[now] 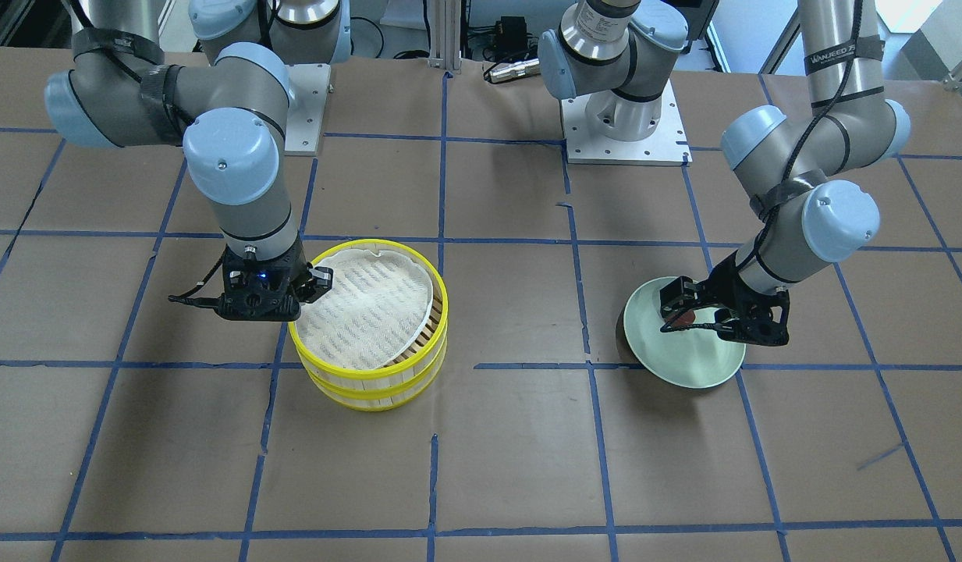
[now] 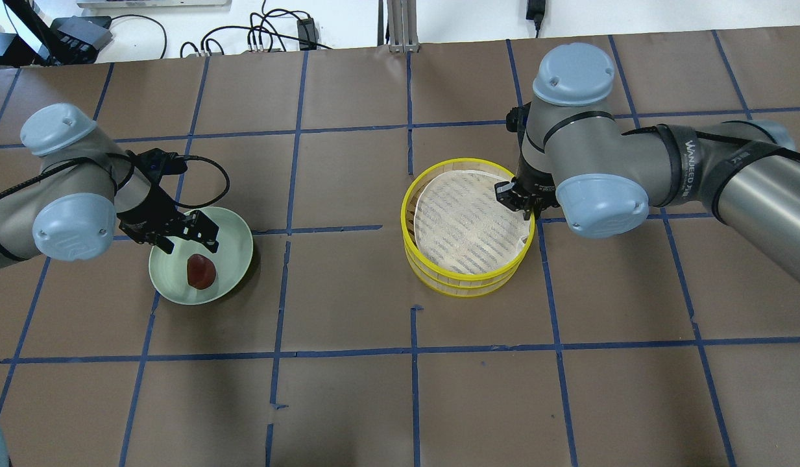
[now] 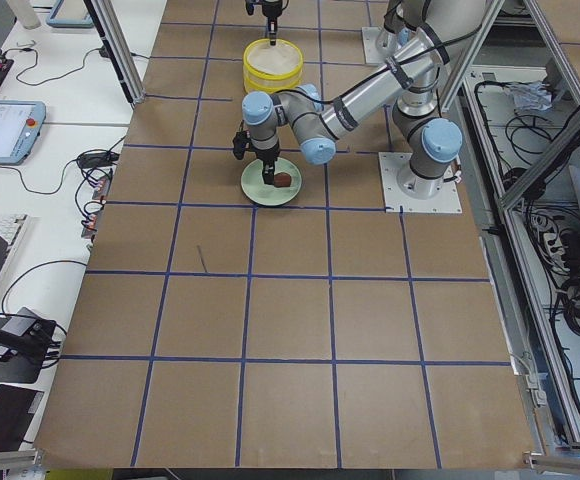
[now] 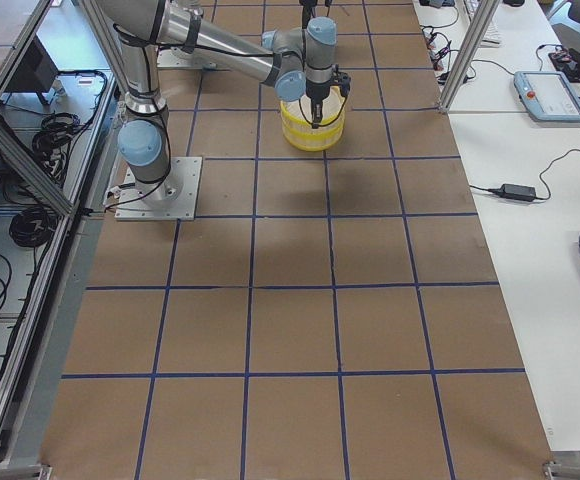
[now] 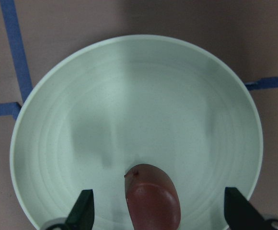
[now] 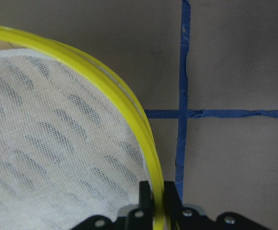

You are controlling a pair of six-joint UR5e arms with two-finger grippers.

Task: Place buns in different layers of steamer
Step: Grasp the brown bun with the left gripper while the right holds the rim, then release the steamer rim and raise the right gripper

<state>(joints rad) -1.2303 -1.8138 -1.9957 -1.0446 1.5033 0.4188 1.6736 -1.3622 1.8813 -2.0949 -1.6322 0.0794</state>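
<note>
- Opening my right pincer point(image 6: 157, 191) to let go of the yellow rim of the top layer point(image 2: 468, 277), I still have one finger inside the wall and one outside. The grip is on the side of the stack toward my right arm.
- The top layer is resting on the lower layer point(image 1: 371, 400), and the two are standing as one stack on the desk point(image 2: 348, 292). I am judging that they are not separated.
- The white mesh liner point(image 2: 464, 224) of the top layer is lying bare, with no bun on it. I cannot tell what the lower layer is holding, because the top layer is covering it.
- I am hovering my left pincer point(image 5: 159, 207) wide open over the pale green plate point(image 5: 129, 96), well apart from the stack. Its fingers are standing on either side of the bun and are touching neither the bun nor the plate.
- The one bun point(image 2: 200, 271) in view, reddish-brown, is lying off-centre in the plate.
- I am judging the task to be at an early stage, as no bun is showing in either layer.
- The steps I am expecting to remain are these: closing on the bun, drawing my right pincer clear, and setting the bun in the top layer. The task is calling for several buns, yet I am seeing only one.
</note>
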